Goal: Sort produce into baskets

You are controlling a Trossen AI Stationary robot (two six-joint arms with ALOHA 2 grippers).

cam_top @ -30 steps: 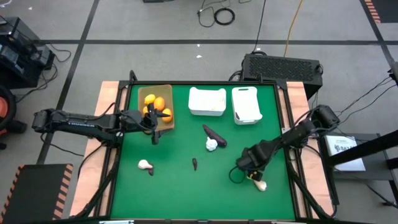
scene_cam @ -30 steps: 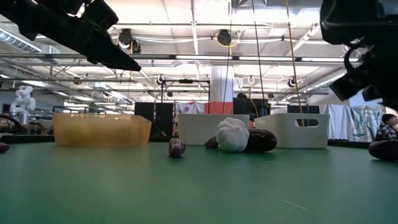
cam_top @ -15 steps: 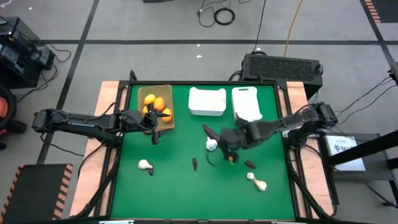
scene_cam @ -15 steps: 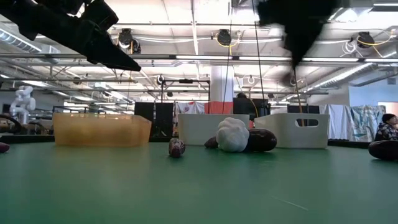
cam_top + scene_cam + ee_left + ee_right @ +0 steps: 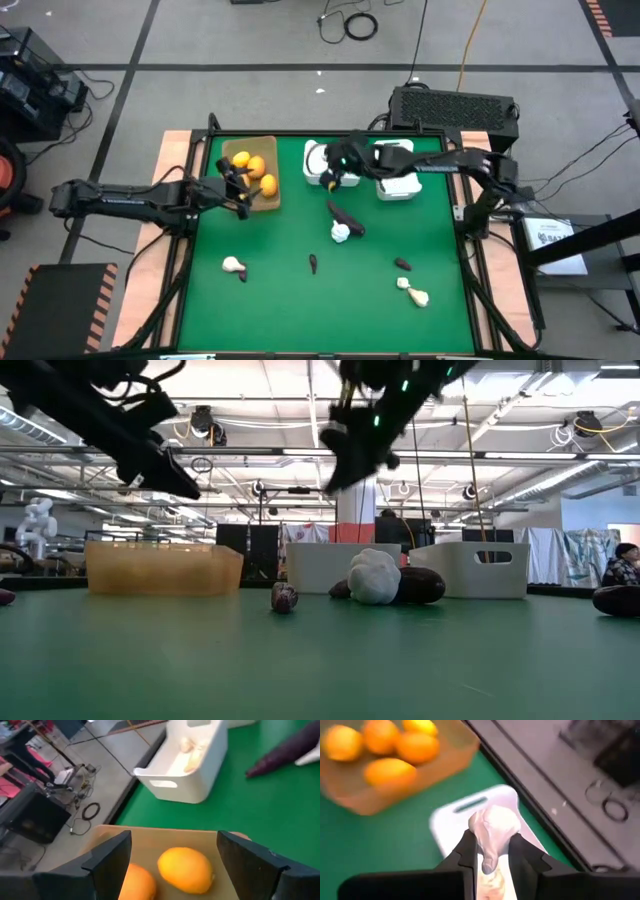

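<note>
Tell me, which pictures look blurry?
Right wrist view: the oranges and tan tray are soft, while the held garlic bulb is sharper. Left wrist view: the gripper fingers look smeared. Low view: both arms overhead look blurred.

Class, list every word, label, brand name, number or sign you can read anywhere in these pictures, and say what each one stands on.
Light lettering along the dark left arm: too small to read.
White sheet of paper beside the table's right edge: printed marks, too blurred to read.
Tan-brown tray, white rounded plastic bins, green table top and produce: no text visible.
Nothing in any view can be quoted with confidence.
</note>
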